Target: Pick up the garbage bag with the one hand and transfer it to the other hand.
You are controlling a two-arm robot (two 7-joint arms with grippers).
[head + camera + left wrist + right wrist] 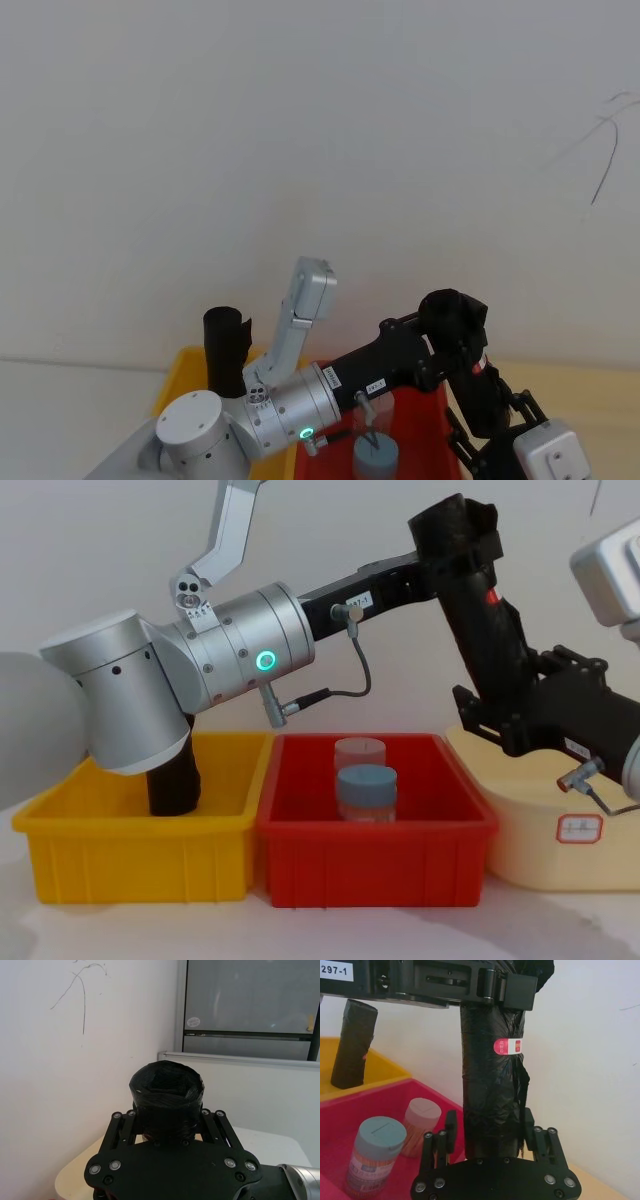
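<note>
The garbage bag [485,630], a tall black wrinkled roll with a small red mark [509,1046], hangs tilted in the air mostly above the cream container. My left gripper [455,545], on the green-ringed wrist [265,661], is shut on the bag's upper end [167,1090]. Lower down, my right gripper [500,715] comes in from the right, and its fingers [451,1127] stand open around the bag's lower end [490,1110]. The head view shows the bag [455,320] between the two arms.
A second black roll [172,780] stands in the yellow bin [130,865] at the left. The red bin [375,855] in the middle holds a blue-lidded jar [366,785] and a pink-lidded jar [358,748]. A cream container [530,840] sits at the right.
</note>
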